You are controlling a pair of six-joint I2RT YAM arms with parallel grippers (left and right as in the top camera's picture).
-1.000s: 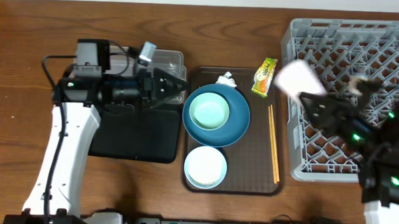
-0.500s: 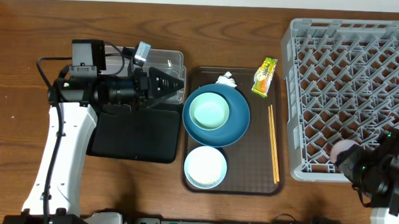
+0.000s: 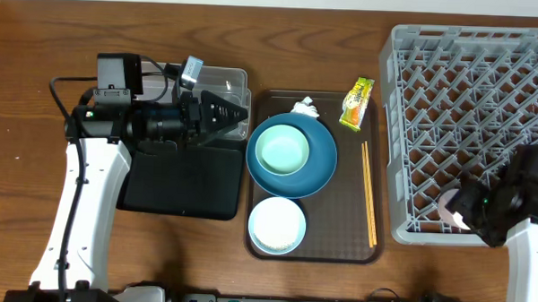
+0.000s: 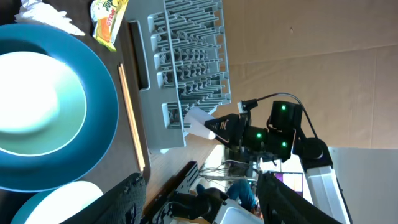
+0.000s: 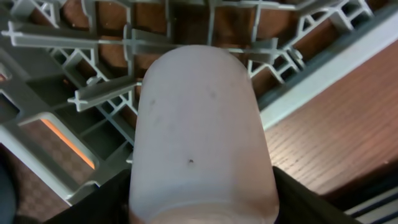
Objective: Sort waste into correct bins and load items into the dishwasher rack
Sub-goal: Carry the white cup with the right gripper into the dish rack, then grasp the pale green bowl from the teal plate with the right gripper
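At the lower right of the overhead view, the right gripper (image 3: 465, 208) is opening around the small pink cup (image 5: 199, 130), which sits tilted at the front edge of the grey dishwasher rack (image 3: 469, 86), its lattice showing just behind the cup in the right wrist view. At centre left, the left gripper (image 3: 236, 118) hangs with fingers spread and nothing between them, above the meeting of the clear plastic tub (image 3: 222, 78) and the black tray (image 3: 183, 179). On the brown serving tray (image 3: 338, 216) in the middle, the pale-green bowl (image 3: 282, 151) rests in the dark-blue dish (image 3: 321, 162), with the white bowl (image 3: 277, 225) below it, the chopsticks (image 3: 368, 192) along the right side, and the crumpled tissue (image 3: 305, 106) and yellow-green wrapper (image 3: 357, 102) at the top.
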